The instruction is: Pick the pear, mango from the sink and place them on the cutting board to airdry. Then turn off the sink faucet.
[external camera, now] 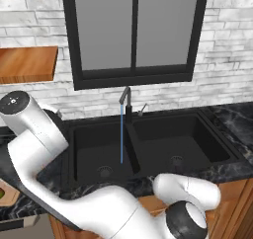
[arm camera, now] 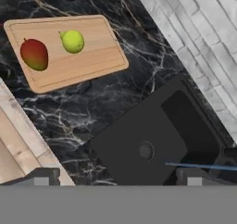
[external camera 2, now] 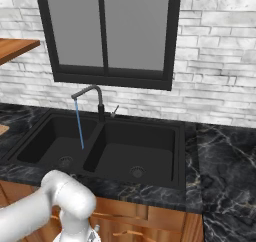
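- Tool (arm camera: 115,181) tips show as dark stubs set wide apart, holding nothing, above the marbled black bench (arm camera: 92,107).
- Matte black sink (arm camera: 152,140) lies below, its round metal drain bare, a thin blue water stream (arm camera: 199,165) running from the dark faucet (external camera: 127,102).
- Beyond, the rimmed light-wood cutting board (arm camera: 92,56) carries the red-orange mango (arm camera: 34,54) and smooth yellow-green pear (arm camera: 72,41), side by side, apart.

I counted one yellow-green round pear (arm camera: 72,41), one red-orange oval mango (arm camera: 34,54), one light-wood rectangular cutting board (arm camera: 95,52), one black double-basin sink (external camera: 197,139) with two round metal drains, and one thin dark faucet (external camera: 128,107).
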